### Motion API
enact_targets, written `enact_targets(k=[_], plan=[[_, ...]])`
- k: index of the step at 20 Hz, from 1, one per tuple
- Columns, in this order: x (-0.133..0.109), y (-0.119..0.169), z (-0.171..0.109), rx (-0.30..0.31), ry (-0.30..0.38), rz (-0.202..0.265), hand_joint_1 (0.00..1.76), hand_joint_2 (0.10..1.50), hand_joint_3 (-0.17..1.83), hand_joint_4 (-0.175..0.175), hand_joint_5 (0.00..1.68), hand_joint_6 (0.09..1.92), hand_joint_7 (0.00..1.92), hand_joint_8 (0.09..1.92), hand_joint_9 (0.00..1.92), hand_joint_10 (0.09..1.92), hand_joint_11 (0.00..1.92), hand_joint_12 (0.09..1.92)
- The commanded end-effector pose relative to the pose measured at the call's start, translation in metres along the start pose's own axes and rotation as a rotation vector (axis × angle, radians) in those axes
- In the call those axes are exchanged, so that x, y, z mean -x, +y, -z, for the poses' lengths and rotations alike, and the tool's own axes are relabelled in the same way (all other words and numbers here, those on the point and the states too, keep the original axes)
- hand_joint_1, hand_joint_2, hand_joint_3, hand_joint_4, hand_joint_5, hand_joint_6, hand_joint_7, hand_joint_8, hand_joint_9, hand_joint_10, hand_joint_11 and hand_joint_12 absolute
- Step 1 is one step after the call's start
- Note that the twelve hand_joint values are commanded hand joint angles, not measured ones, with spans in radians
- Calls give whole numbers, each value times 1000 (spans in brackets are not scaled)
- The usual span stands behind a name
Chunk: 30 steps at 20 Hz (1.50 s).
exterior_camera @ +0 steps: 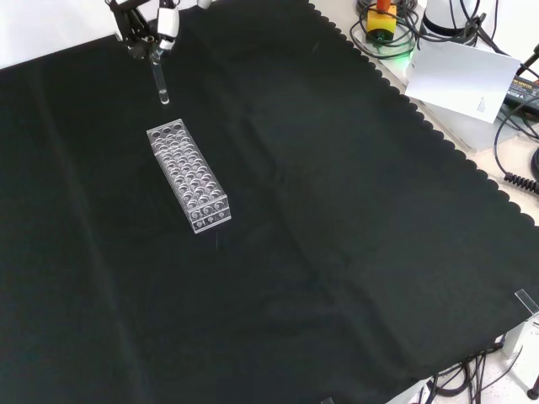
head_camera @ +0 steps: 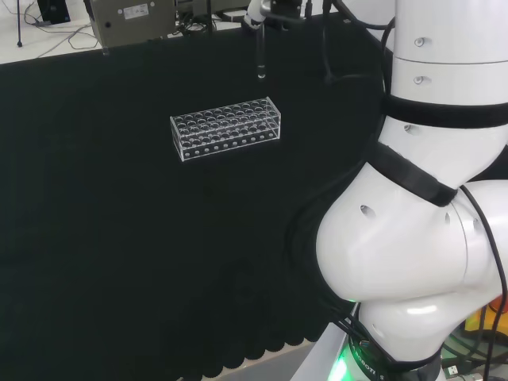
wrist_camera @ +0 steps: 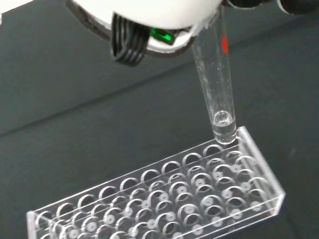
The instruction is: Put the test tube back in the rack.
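A clear glass test tube (exterior_camera: 160,80) hangs upright in the air, pinched at its upper end by the black and white robot hand (exterior_camera: 145,29), whose fingers close round the top of the tube at the top left corner of the front view. In the head view the same tube (head_camera: 259,55) shows as a thin pale line at the top of the picture, with the hand (head_camera: 262,11) above it at the frame's edge and its rounded lower tip well clear of the cloth. Below it stands a clear plastic test tube rack (exterior_camera: 188,174) — a long rectangular block with rows of round holes — resting flat on the black cloth (exterior_camera: 354,236) that covers the bench. In the front view the tube's tip hangs just beyond the rack's far short end, near it but apart from it; in the head view the rack (head_camera: 226,128) lies below the tube, whose tip hangs over its right part. The wrist view looks down past a blurred white part of the hand (wrist_camera: 149,15) along the tube (wrist_camera: 215,79), which appears tilted there, its closed round bottom level with the rim of the rack (wrist_camera: 159,199) near a corner hole — whether it touches the rim I cannot tell. The rack's holes that show all appear vacant. The arm's big white links (head_camera: 421,222) stand at the right of the head view.
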<state>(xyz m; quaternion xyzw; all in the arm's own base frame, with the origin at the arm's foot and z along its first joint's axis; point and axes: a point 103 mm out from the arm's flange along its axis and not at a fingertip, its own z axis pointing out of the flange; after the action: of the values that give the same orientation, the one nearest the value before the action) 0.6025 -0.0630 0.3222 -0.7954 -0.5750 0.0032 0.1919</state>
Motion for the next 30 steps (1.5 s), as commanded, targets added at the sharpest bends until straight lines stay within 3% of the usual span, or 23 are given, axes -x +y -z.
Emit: enact_targets(k=[1, 7, 30], plan=[[-21, 7, -15, -21, 17, 43, 1233, 647, 607, -175, 1392, 418, 1763, 355, 1742, 175, 1532, 691], [-24, 16, -34, -43, 28, 60, 1233, 647, 607, -175, 1392, 418, 1763, 353, 1743, 174, 1532, 691], [1, 32, -70, -100, 41, 21, 1233, 647, 607, -175, 1393, 416, 1764, 349, 1745, 168, 1533, 691]])
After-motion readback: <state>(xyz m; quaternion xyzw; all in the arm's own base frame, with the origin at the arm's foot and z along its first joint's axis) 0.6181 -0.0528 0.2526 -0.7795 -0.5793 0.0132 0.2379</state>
